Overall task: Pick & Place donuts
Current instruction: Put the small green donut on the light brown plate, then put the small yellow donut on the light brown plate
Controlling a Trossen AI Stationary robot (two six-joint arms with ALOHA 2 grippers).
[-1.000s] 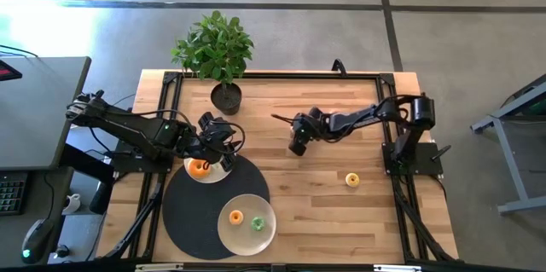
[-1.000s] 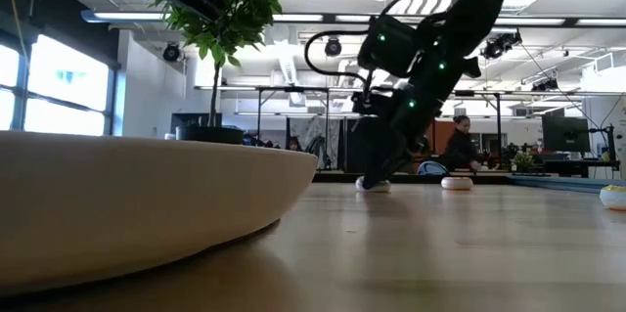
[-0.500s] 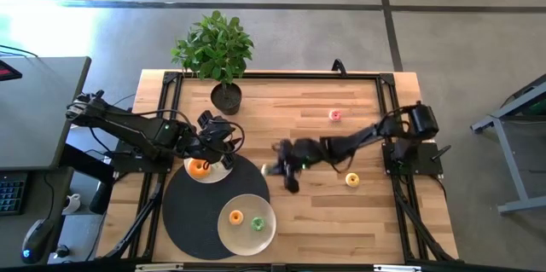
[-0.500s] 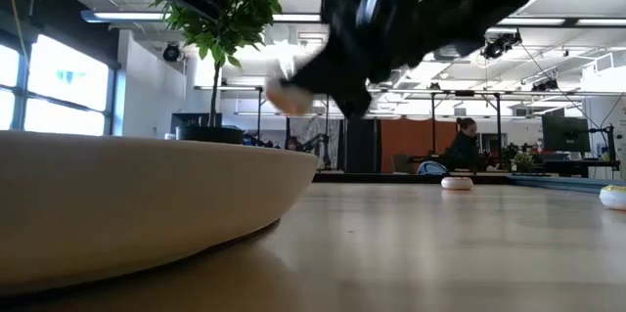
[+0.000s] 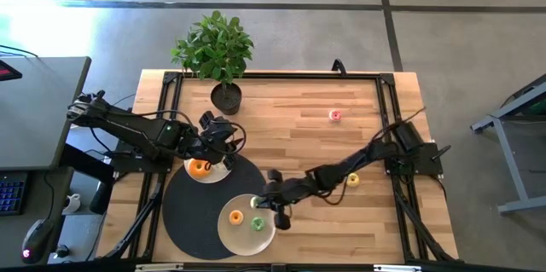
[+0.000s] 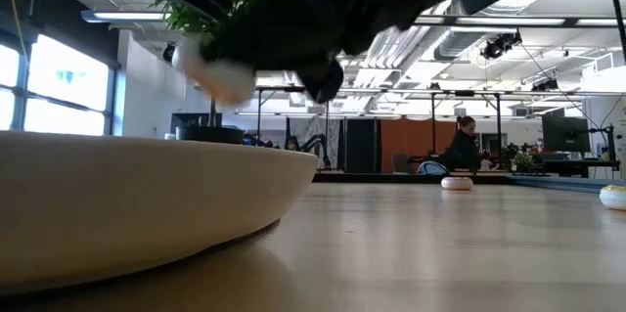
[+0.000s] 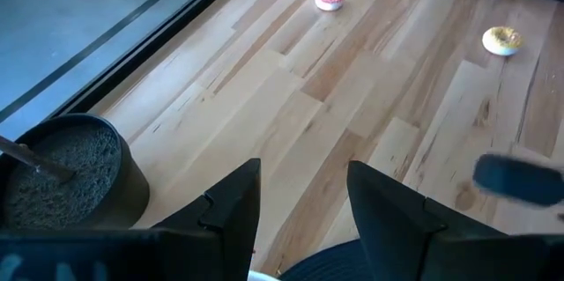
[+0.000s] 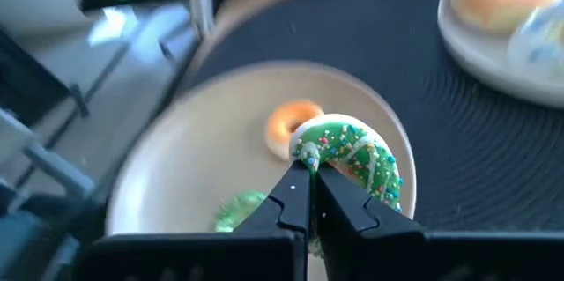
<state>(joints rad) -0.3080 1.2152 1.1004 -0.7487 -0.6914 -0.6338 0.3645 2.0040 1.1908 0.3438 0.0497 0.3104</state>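
green icing flecked with sprinkles covers the small ring donut (image 8: pixel 351 159) pinched between the closed dark fingers of the right gripper (image 8: pixel 310 178), which hangs just above the larger cream plate (image 5: pixel 223 229). that plate is smooth and round and already carries an orange-iced donut (image 5: pixel 235 217) and a second green donut (image 5: pixel 258 223), lying apart from each other. it sits on a round black mat (image 5: pixel 183 212) with a fine ribbed weave. the smaller plate (image 5: pixel 205 176), also on the mat, holds another orange ring (image 5: pixel 199 168); the left gripper (image 7: pixel 300 202) hovers beside it with its fingers spread and nothing between them. on the pale wood-plank table (image 5: pixel 307 144) a yellow donut (image 5: pixel 352 179) lies near the right arm's base and a pink one (image 5: pixel 335 116) lies further back, well apart. a leafy potted plant (image 5: pixel 217 54) in a dark round pot stands at the table's far edge.

in the low view the right arm is only a dark blur overhead with a pale blob under it; the plate rim fills the foreground and hides the donuts on it. in the right wrist view the held donut covers part of the orange one, and the second green donut is half hidden behind the fingers.
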